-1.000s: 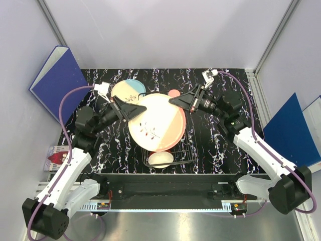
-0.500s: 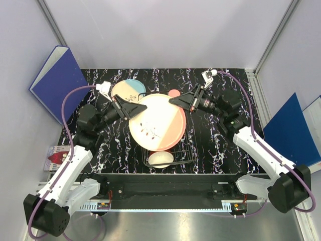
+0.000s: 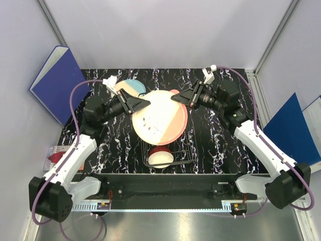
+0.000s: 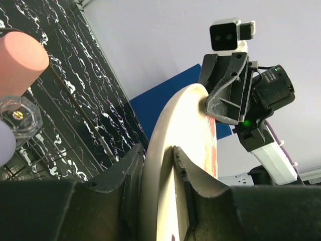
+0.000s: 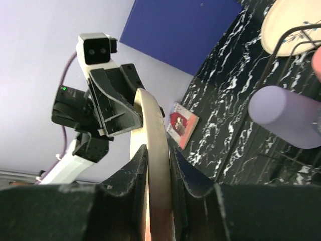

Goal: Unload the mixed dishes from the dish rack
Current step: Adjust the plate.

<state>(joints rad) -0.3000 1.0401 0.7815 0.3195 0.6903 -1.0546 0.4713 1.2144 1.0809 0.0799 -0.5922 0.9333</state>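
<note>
The left fingers (image 4: pixel 129 173) and the right fingers (image 5: pixel 186 176) were each closed on opposite rims of the large round cream and salmon-pink plate (image 3: pixel 159 116), holding it tilted between them above the thin wire dish rack (image 3: pixel 186 150). Beyond the left fingers, a round blue-and-cream plate (image 3: pixel 131 86) lay on the black marbled surface (image 3: pixel 213 143), apparently already unloaded. Below the fingers, a red bowl with cream inside (image 3: pixel 160 156) sat in the rack. A salmon-pink cup (image 4: pixel 20 55), a clear glass (image 4: pixel 17 114) and a lavender cup (image 5: pixel 283 116) also seemed left to remove.
</note>
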